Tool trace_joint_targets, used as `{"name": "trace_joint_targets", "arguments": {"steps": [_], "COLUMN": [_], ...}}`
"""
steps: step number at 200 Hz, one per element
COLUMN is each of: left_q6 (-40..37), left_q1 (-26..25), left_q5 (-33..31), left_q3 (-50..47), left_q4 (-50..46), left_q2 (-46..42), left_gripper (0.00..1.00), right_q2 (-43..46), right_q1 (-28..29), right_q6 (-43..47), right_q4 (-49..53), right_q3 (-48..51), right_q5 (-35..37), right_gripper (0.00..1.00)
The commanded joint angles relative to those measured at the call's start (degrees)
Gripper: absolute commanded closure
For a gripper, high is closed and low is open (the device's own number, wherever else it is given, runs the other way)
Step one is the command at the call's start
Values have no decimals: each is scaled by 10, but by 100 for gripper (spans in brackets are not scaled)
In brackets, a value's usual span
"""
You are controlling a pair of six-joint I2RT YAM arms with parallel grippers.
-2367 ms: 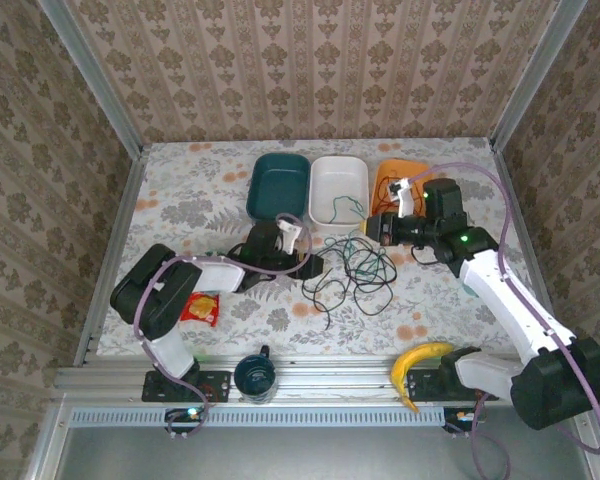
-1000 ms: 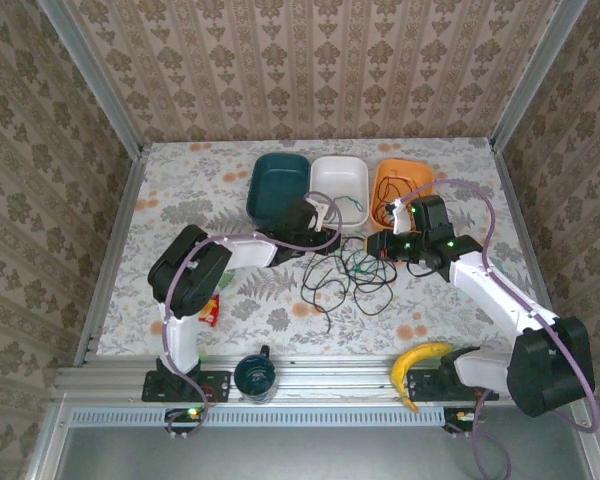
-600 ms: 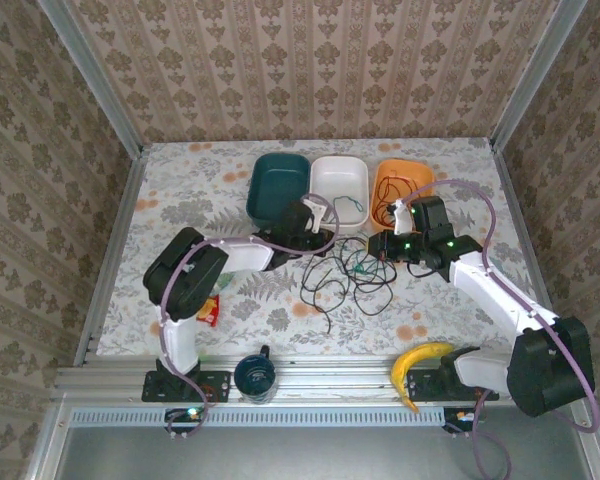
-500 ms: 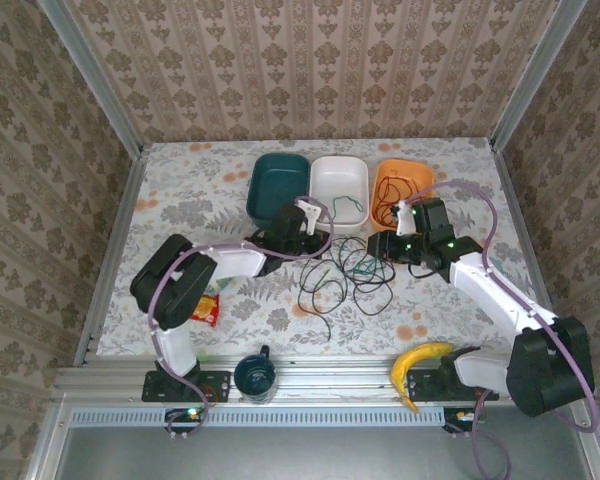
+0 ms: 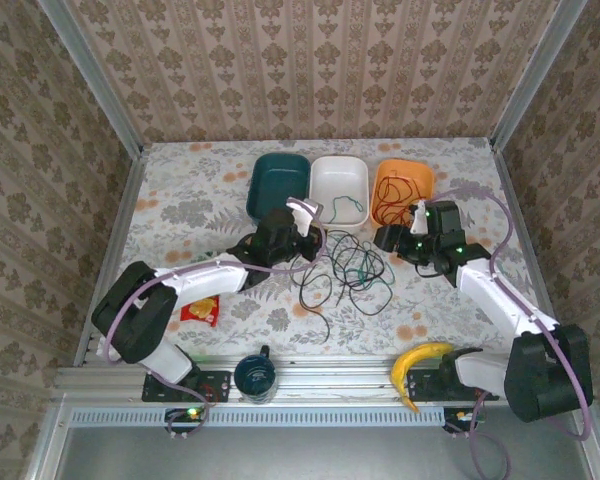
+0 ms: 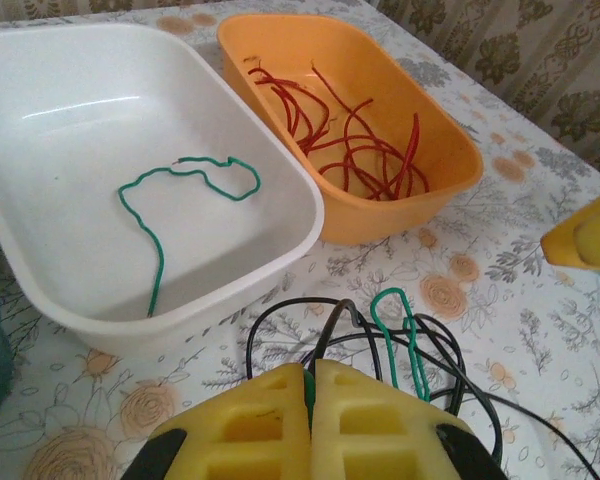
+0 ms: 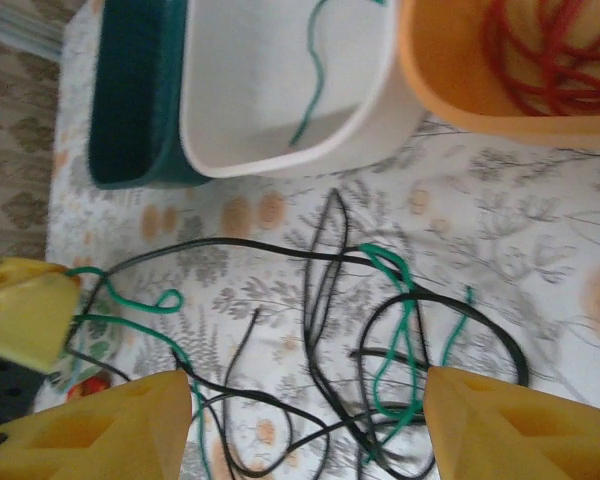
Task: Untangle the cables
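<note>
R hand [image 7: 300, 425] opened, L hand [image 6: 311, 400] covers pinched cables [image 5: 345, 270]

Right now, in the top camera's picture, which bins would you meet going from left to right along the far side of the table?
teal bin → white bin → orange bin

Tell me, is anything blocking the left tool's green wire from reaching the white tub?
Nothing visible does. The left tool, shut on the green cable, faces the white tub; only flat black cables lie between.

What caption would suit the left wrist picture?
Left gripper shut on a green cable, facing white bin and orange bin.
</note>
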State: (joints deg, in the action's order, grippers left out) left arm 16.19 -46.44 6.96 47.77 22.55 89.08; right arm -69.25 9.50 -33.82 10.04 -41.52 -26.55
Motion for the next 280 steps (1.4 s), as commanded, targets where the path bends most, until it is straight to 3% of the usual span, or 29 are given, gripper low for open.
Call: {"name": "trace_joint_targets", "arguments": {"steps": [1, 34, 95, 137, 184, 196, 219, 238, 280], "left_q6": [-22, -22, -19, -15, -13, -15, -17, -13, 15], "left_q1": [-2, -8, -22, -29, -31, -31, -31, -30, -15], "left_q5": [-7, -3, -5, 1, -4, -6, -9, -26, -105], "left_q3": [-4, -3, -6, -7, -14, -15, -15, -18, -37], "left_q4": [-6, -2, 7, 18, 27, 27, 32, 41, 57], "left_q2": [-13, -11, -3, 3, 5, 6, 10, 13, 0], "left_gripper": [100, 100, 100, 100, 100, 100, 100, 100, 100], "right_q2": [-32, -100, -221, -247, -269, -270, -259, -238, -203], "right_q1": [28, 68, 68, 77, 96, 102, 104, 99, 92], "right_q6": [-9, -12, -186, -243, -300, -302, -292, -272, -172], "right_q4": [-53, -53, -250, -305, -356, -352, -319, -272, -37], "right_q3": [-20, -68, -70, -65, -59, -59, -57, -57, -91], "right_q5": [-68, -81, -104, -127, -133, -138, -125, -97, 17], "right_gripper": [36, 36, 38, 40, 49, 58, 87, 100, 100]}}
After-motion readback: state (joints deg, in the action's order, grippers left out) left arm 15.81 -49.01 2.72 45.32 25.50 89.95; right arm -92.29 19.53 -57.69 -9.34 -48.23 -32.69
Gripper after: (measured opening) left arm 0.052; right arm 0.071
